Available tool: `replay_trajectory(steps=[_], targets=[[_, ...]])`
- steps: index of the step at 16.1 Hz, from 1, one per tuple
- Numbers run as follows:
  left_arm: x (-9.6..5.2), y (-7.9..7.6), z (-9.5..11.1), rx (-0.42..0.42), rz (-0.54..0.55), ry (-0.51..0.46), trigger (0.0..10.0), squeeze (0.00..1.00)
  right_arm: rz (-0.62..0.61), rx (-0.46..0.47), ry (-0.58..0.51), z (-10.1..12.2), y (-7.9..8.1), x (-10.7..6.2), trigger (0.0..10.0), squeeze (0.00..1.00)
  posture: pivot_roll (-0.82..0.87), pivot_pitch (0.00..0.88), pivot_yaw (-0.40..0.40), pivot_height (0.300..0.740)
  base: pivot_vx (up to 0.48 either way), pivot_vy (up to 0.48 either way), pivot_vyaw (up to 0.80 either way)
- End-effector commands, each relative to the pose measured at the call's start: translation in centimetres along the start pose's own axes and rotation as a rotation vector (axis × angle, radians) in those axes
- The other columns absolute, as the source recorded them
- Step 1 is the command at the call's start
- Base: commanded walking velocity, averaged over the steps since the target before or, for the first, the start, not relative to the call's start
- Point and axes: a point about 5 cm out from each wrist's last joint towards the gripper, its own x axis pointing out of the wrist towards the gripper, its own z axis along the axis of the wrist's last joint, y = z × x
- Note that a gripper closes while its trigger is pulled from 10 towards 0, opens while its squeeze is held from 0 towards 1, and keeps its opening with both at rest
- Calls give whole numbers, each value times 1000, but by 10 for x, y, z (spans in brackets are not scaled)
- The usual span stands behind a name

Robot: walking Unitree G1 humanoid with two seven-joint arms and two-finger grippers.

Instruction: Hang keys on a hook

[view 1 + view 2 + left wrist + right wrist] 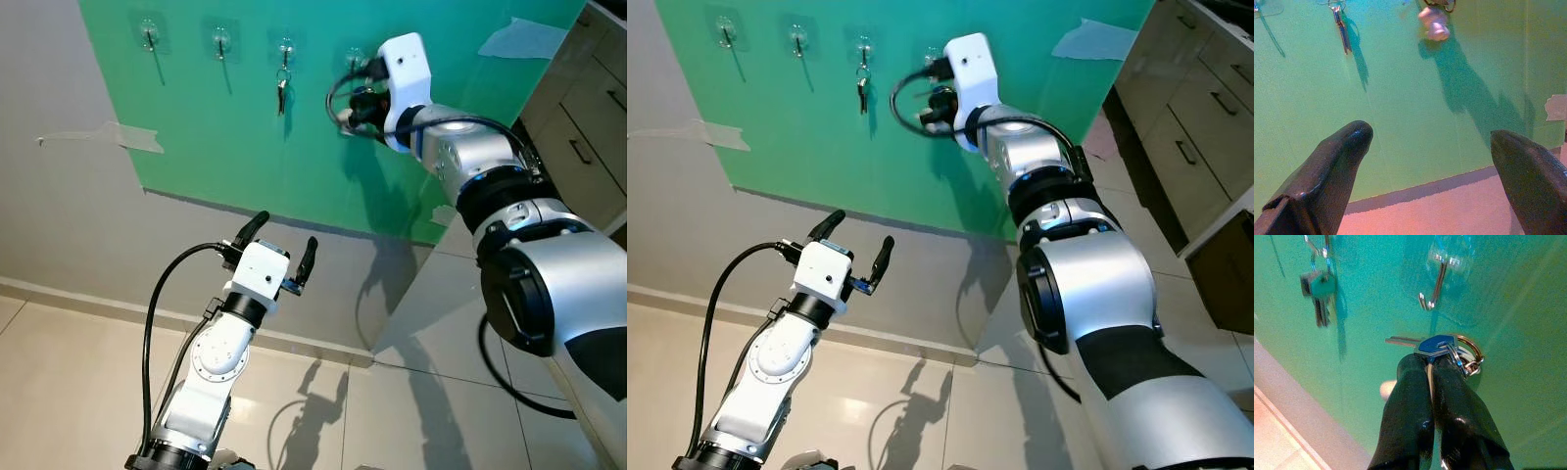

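The right gripper [1437, 364] pinches a blue-headed key set [1437, 344] close to the green board [245, 147], just below an empty hook [1434, 293] — the approach step. Next, I judge, the ring [1471, 350] must be lifted over the hook's upturned tip, then released. The left gripper [276, 243] hovers low with fingers spread — beside the empty hook, another hook already holds keys [282, 90].

Held keys [1442, 346] just below hook [1434, 293]

Bare hook [1434, 293] unobstructed; hung keys [1318, 296] occupy neighbouring hook.
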Motion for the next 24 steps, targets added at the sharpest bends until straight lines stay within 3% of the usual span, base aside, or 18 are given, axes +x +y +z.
replay_trajectory(steps=[1, 2, 4, 5, 6, 7, 10, 11, 12, 19, 24], targets=[[1, 0, 4, 4, -1, -8, 10000, 0, -46, -174, -44, 9, -11, -5, 10000, 0, 32, 0, -123, 740, 0, 0, 0], [2, -1, 3, 3, -1, -7, 10000, 0, -59, -335, -63, 11, -12, -7, 10000, 0, 26, 0, -122, 740, 0, 0, 0], [4, -3, 3, -1, -9, -8, 10000, 0, -98, -832, -109, 12, -8, -10, 10000, 0, 11, 0, -116, 740, 0, 0, 0], [4, -4, 3, -1, -11, -9, 10000, 0, -105, -930, -125, 12, -6, -10, 10000, 0, 11, 0, -116, 740, 0, 0, 0], [6, -5, 3, -2, -18, -10, 10000, 0, -130, -1169, -167, 11, -2, -12, 10000, 0, -2, 0, -112, 740, 0, 0, 0], [7, -5, 3, -2, -20, -10, 10000, 0, -132, -1234, -183, 11, 0, -12, 10000, 0, -4, 0, -112, 740, 0, 0, 0], [6, -7, 3, -5, -22, -12, 10000, 0, -155, -1718, -330, 4, 5, -17, 10000, 0, -10, 0, -115, 740, 0, 0, 0], [5, -7, 3, -5, -22, -12, 10000, 0, -166, -1824, -360, 2, 4, -17, 10000, 0, -10, 0, -116, 740, 0, 0, 0], [4, -5, 3, -5, -18, -13, 10000, 0, -146, -2025, -390, -7, -1, -19, 10000, 0, -10, 0, -117, 740, 0, 0, 0], [3, -4, 3, -2, -14, -9, 10000, 0, -144, -2084, -416, -11, -8, -21, 10000, 0, -6, 0, -123, 740, 0, 0, 0], [5, -7, 3, -3, -15, -10, 10000, 0, -146, -2127, -463, 0, -11, -24, 10000, 0, -5, 0, -126, 740, 0, 0, 0]])
